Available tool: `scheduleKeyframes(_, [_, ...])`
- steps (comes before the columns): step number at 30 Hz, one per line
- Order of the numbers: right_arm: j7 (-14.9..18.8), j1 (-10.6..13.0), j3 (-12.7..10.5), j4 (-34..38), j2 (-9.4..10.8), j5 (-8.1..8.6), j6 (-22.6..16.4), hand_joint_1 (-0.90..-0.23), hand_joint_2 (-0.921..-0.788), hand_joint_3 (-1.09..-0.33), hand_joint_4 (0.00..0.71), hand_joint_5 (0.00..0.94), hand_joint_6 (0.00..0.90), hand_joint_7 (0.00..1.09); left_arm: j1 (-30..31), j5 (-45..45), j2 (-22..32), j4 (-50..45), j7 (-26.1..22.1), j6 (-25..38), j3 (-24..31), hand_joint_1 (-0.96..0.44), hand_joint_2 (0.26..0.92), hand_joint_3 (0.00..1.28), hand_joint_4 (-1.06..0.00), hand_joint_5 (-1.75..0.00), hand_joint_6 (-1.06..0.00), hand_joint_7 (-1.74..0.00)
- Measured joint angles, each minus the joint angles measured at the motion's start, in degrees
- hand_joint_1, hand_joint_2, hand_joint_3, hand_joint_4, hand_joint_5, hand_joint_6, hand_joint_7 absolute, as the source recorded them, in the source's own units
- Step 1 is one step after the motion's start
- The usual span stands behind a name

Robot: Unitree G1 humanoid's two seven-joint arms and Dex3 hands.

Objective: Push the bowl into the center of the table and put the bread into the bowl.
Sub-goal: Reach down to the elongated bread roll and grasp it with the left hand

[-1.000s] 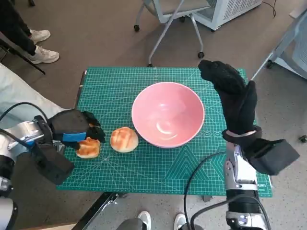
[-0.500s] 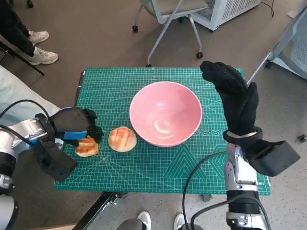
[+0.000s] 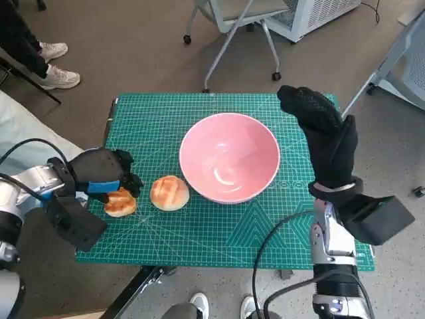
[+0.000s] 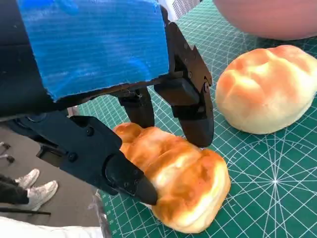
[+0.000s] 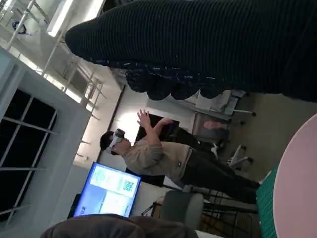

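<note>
Pinching the golden-brown bread roll (image 4: pixel 173 183) with my blue-taped black left hand (image 3: pixel 106 176) right now, fingers (image 4: pixel 190 106) pressed down on its top and the thumb tucked against its side, and it's sitting on the green gridded cutting mat (image 3: pixel 199 232) near the mat's left edge. A second, rounder pale bun (image 3: pixel 170 193) sits just beside it, between that roll and the big pink bowl (image 3: pixel 229 157). The bowl is about mid-mat. My black knit-gloved right hand (image 3: pixel 325 133) hovers upright just beside the bowl's right rim, holding nothing, fingers together and straight. Someone wearing a headset (image 5: pixel 163 153) stands in the room behind.
</note>
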Motion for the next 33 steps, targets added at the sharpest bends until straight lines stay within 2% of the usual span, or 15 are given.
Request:
scheduleKeyframes(10, [0.2,0.2,0.0,0.0,0.0,0.11,0.0,-0.733,-0.921,-0.830,0.187,0.002,0.028,0.58,0.2,-2.3,0.0,-0.2,-1.9,0.1,0.3,0.00,0.904,0.03,-0.69,-1.32,-0.84,-0.77])
scheduleKeyframes(17, [0.5,0.2,0.0,0.0,0.0,0.14,0.0,-0.732,-0.921,-0.831,0.187,0.002,0.029,0.58,0.8,-5.9,0.2,-1.3,-5.6,0.1,1.7,0.00,0.914,0.03,-0.67,-1.34,-0.81,-0.79])
scheduleKeyframes(24, [0.5,0.2,-0.1,0.0,0.0,0.15,0.1,-0.731,-0.921,-0.832,0.187,0.001,0.029,0.58,2.2,-11.0,1.4,-4.5,-11.6,-0.9,4.7,0.00,0.912,0.02,-0.70,-1.12,-0.75,-1.06])
scheduleKeyframes(33, [0.6,0.2,-0.1,0.0,0.0,0.16,0.1,-0.729,-0.921,-0.832,0.187,0.001,0.030,0.58,4.4,-21.3,3.8,-12.0,-17.9,-1.5,11.4,0.00,0.909,0.01,-0.74,-1.01,-0.76,-1.11])
